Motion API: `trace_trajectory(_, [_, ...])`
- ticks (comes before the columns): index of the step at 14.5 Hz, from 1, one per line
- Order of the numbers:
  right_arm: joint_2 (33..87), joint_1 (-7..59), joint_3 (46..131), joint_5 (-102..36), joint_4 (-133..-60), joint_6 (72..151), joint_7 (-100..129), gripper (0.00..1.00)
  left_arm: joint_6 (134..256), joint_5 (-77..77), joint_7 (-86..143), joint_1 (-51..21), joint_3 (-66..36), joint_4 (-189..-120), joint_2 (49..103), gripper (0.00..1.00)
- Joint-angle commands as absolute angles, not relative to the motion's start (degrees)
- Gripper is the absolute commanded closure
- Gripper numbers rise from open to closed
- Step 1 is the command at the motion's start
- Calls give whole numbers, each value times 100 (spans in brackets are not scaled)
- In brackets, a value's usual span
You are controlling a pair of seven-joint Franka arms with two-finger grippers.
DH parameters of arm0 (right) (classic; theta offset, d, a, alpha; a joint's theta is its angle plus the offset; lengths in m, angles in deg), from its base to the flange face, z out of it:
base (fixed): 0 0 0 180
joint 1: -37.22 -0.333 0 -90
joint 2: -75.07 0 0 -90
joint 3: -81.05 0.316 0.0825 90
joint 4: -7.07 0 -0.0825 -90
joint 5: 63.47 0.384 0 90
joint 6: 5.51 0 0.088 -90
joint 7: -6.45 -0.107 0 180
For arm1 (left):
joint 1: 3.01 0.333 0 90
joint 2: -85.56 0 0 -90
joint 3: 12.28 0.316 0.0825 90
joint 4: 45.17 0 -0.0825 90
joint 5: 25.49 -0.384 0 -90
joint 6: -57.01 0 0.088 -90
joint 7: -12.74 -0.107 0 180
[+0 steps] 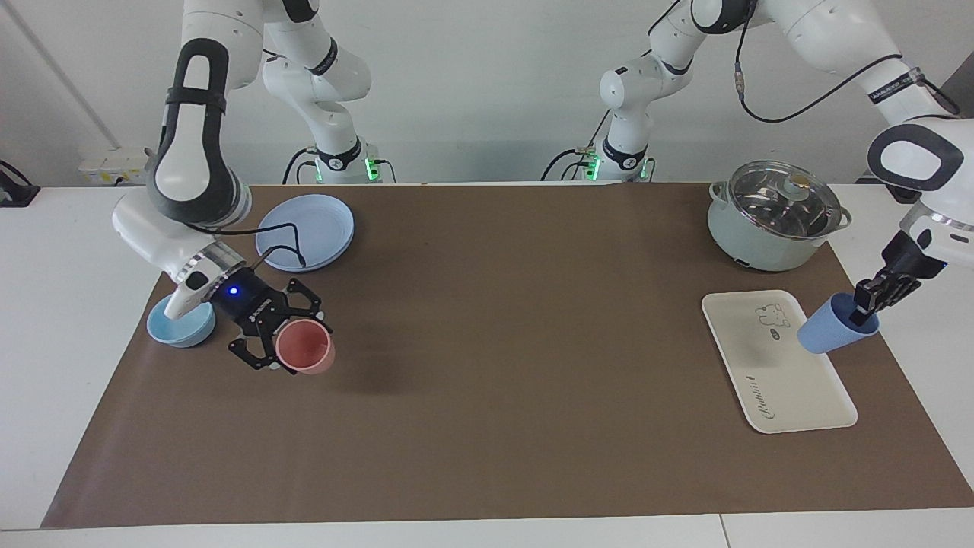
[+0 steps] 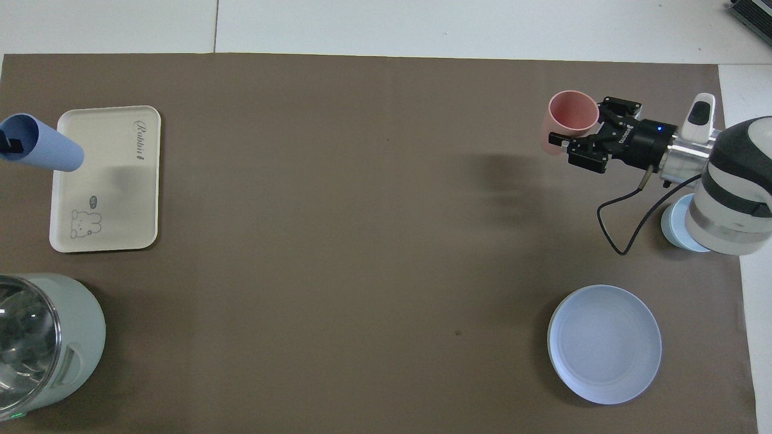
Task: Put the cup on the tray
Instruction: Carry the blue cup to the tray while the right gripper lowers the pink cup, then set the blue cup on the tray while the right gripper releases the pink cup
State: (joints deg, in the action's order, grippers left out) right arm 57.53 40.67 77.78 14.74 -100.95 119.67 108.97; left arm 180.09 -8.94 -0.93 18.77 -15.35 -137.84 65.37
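The left gripper [image 1: 864,304] has its fingers clamped on the rim of the cup [image 1: 835,333], holding it tilted in the air over the tray's [image 1: 791,380] edge toward the left arm's end of the worktop. The right gripper [image 1: 283,346] has its fingers clamped on the pink cup [image 1: 306,356], held above the mat [image 1: 487,426] beside the bowl [image 1: 176,329].
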Motion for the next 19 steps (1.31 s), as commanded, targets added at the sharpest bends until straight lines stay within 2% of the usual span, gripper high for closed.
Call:
trace_trajectory(1, [5172, 4547, 7859, 2167, -10051, 11290, 12337, 100, 18164, -756, -159, 1949, -1606, -13816, 6376, 100])
trace_trajectory(4, [4959, 4671, 7859, 2292, -10068, 11034, 12817, 100, 18313, -765, -281, 1940, -1606, -13877, 6244, 100])
trace_trajectory(5, [4906, 4750, 7859, 2301, -10077, 10972, 12914, 100, 18339, -765, -290, 1931, -1606, -13877, 6235, 97])
trace_trajectory(6, [4923, 4759, 7859, 2301, -10129, 10936, 12967, 100, 18357, -765, -290, 1923, -1606, -13869, 6235, 80])
trace_trajectory(7, [4932, 4794, 7850, 2301, -10217, 10945, 13081, 100, 18357, -765, -290, 1914, -1606, -13868, 6235, 70])
trace_trajectory(8, [4958, 4794, 7859, 2301, -10313, 10945, 13238, 100, 18366, -765, -282, 1905, -1606, -13868, 6227, 55])
trace_trajectory(9, [4967, 4794, 7859, 2301, -10332, 10953, 13283, 100, 18383, -765, -290, 1905, -1606, -13877, 6227, 36])
trace_trajectory(10, [4967, 4786, 7850, 2301, -10349, 10971, 13319, 100, 18418, -774, -299, 1914, -1606, -13869, 6227, 10])
trace_trajectory(11, [4967, 4786, 7859, 2310, -10384, 11015, 13450, 100, 18393, -774, -291, 1914, -1606, -13834, 6227, 0])
trace_trajectory(13, [4897, 4794, 7859, 2528, -10437, 10945, 13783, 100, 18165, -774, -247, 1896, -1606, -13598, 6227, 0])
trace_trajectory(15, [4897, 4733, 7859, 2609, -10446, 10927, 13828, 100, 17359, -818, -142, 1818, -1606, -13063, 6227, 0])
trace_trajectory(16, [4906, 4715, 7859, 2609, -10455, 10927, 13838, 96, 16955, -1036, 85, 1669, -1598, -12842, 6235, 0])
trace_trajectory(17, [4906, 4724, 7859, 2609, -10455, 10936, 13881, 86, 16568, -1412, 349, 1598, -1606, -12579, 6235, 0])
trace_trajectory(19, [4923, 4733, 7850, 2609, -10586, 10971, 14065, 84, 15795, -1924, 736, 1196, -1598, -12113, 6270, 0])
